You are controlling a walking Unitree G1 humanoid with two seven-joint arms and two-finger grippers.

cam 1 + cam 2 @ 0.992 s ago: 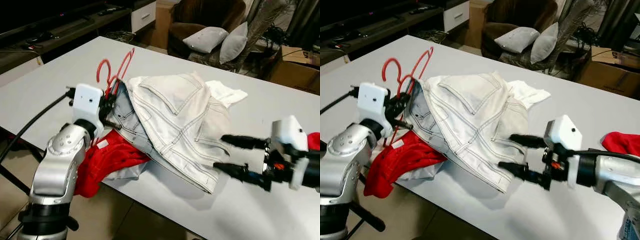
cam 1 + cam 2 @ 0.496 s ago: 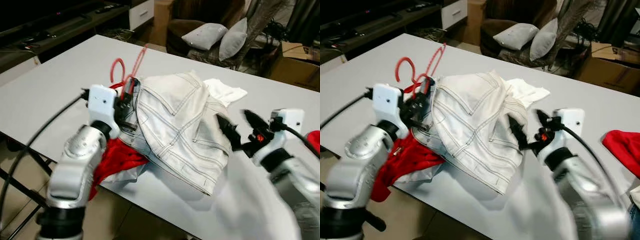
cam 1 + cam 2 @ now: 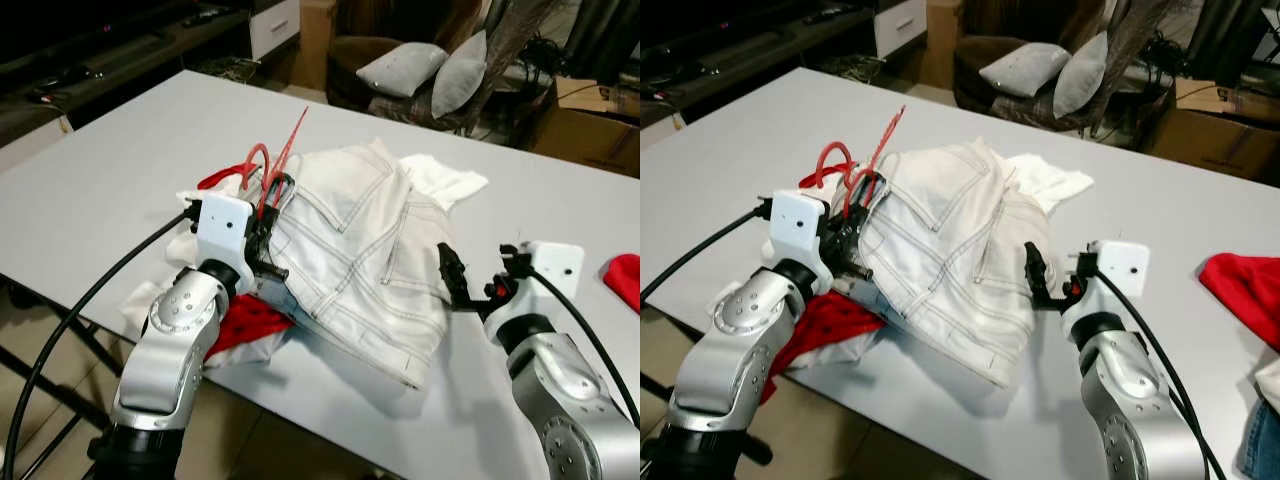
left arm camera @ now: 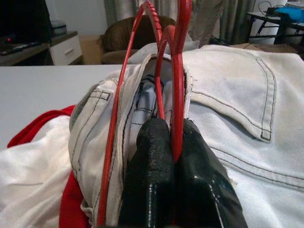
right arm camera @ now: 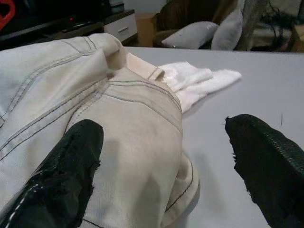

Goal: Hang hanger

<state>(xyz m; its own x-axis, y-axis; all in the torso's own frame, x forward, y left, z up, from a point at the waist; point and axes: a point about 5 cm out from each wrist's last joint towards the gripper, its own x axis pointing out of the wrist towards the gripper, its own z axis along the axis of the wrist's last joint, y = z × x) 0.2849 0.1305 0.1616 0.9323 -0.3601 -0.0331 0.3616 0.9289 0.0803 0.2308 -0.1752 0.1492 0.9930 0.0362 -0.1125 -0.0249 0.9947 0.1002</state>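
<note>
- The left tool [image 4: 173,142] is pinching the red hanger [image 3: 282,162] between its two black fingers [image 4: 152,156], which are pressed together with the thin red wire caught in the seam between them.
- The hanger is poking up out of the waistband of the white jeans [image 3: 360,250], its hook and one straight arm sticking up above the cloth at the left end of the heap.
- The jeans are lying crumpled across the middle of the grey bench [image 3: 120,160], with a back pocket facing up.
- A red garment [image 3: 245,325] is spilling from under the jeans toward the near edge of the bench, just beside the left arm.
- A white cloth [image 3: 445,182] is peeking out from the far side of the jeans.
- The right tool [image 5: 166,156] is hovering at the right edge of the jeans with its fingers spread wide apart and nothing between them; one finger is sitting over the denim, the other over bare bench.
- Another piece of red cloth [image 3: 1245,290] is lying well apart at the right side of the bench.
- Beyond the bench, two grey cushions [image 3: 430,75] are resting on a dark armchair [image 3: 370,30], and a cardboard box [image 3: 590,125] is standing to the right of it.
</note>
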